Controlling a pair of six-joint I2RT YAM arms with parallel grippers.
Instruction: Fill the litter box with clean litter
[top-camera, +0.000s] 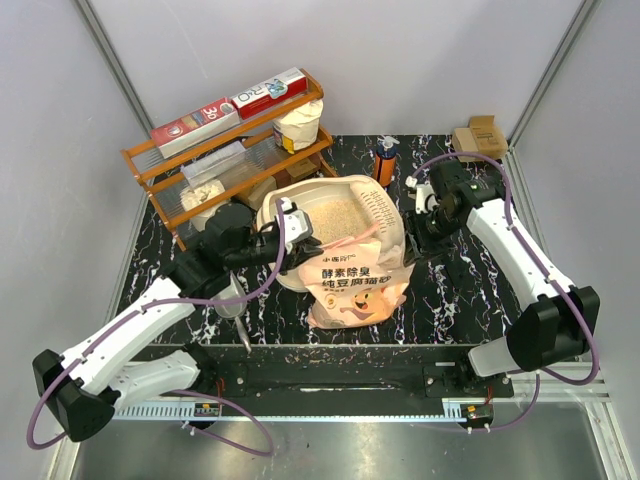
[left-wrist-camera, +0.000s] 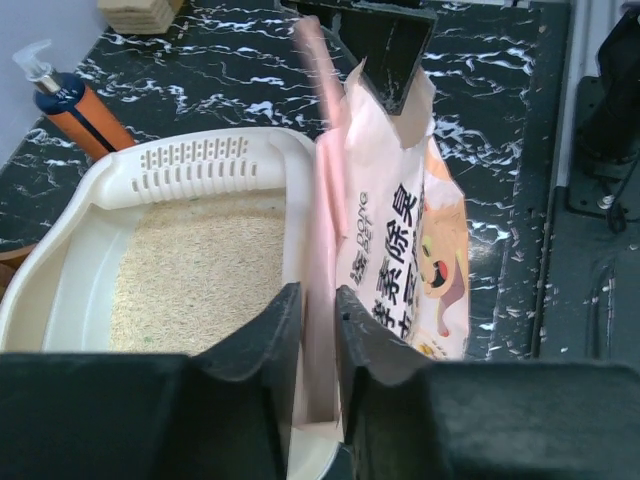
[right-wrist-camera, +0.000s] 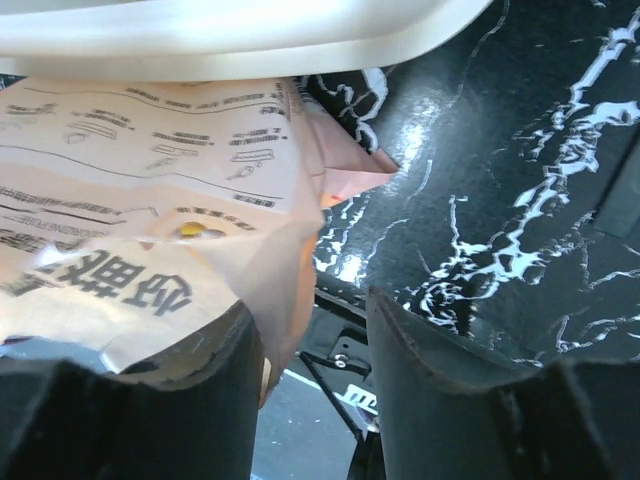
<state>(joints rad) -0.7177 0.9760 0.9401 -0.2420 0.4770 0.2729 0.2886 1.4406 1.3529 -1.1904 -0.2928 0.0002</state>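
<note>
Top view: litter box (top-camera: 375, 200) sits mid-desk (top-camera: 470, 310), just right of the orange rack (top-camera: 195, 165). Tan litter (top-camera: 335, 215) covers its floor. The bag (top-camera: 355, 285) stands upright against the box's near rim, print facing the near edge. Left gripper (top-camera: 290, 228) is at the bag's top left corner, over the box's left rim. Right gripper (top-camera: 418, 235) is low by the bag's right side, next to the box's right wall. An orange pump bottle (top-camera: 385, 162) stands far of the box, and a small carton (top-camera: 480, 135) sits at the far right corner.

Left wrist: left gripper (left-wrist-camera: 318, 330) has its jaws nearly closed, pinching the bag's (left-wrist-camera: 400, 250) thin pink top edge between them. Litter box (left-wrist-camera: 60, 270) is to the left, with the litter (left-wrist-camera: 200, 270) spread flat inside and the slotted section at its far end. Bottle (left-wrist-camera: 80, 110) stands beyond the box. A dark part overlaps the bag's far top corner; can't tell what it is.

Right wrist: right gripper (right-wrist-camera: 315, 320) has its jaws apart, with desk (right-wrist-camera: 500, 200) visible through the gap. Bag (right-wrist-camera: 130, 200), crumpled with its print upside down, drapes over the left finger only and is not clamped. Litter box (right-wrist-camera: 250, 30) wall runs across the top of the view, just above the bag.
</note>
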